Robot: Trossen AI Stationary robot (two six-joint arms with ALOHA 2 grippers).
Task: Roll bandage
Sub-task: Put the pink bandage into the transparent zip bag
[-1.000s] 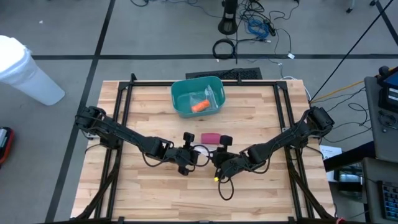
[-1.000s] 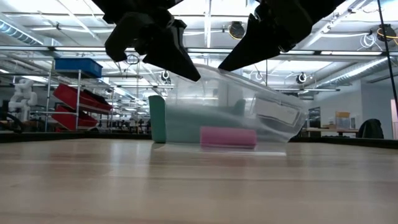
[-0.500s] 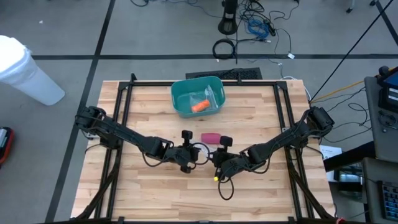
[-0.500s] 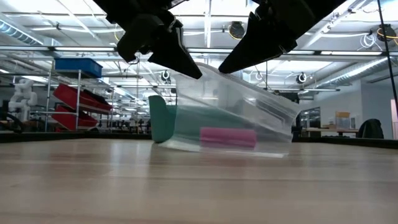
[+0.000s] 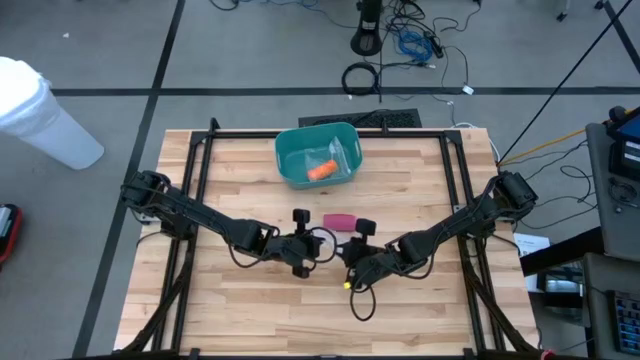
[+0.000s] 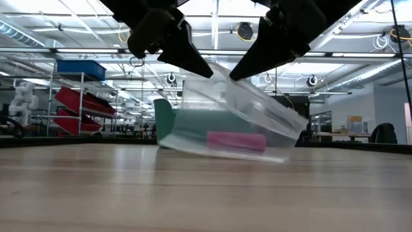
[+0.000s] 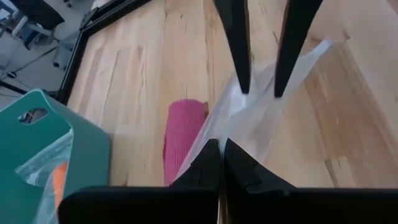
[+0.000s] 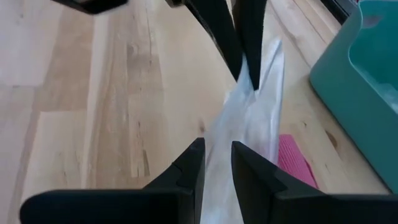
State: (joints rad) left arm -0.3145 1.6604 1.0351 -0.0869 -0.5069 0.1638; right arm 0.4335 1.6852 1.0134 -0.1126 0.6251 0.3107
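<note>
A clear plastic bag hangs between my two grippers over the middle of the table. My left gripper is shut on its left end and my right gripper is part open around its upper edge. The two stand close together, fingertips facing each other. A pink rolled bandage lies on its side on the table just beyond the grippers. It also shows in the low view, seen through the bag, and in the left wrist view. My left gripper pinches the bag's upper edge between its two fingers, slanting down from the table's left. The bag hangs slack below the fingers. My right gripper is part open around the same upper edge a little farther along, slanting down from the table's right. The bag sags below it, its low corner close over the table; I cannot tell whether it touches.
A teal bin stands at the table's far middle, holding an orange thing and a clear bag. A black frame runs around the table top. Bare wood lies toward the near edge.
My left gripper has moved only slightly. The bag between them has slackened and tipped, its right lower corner sinking toward the table. The pink bandage has stayed put.
</note>
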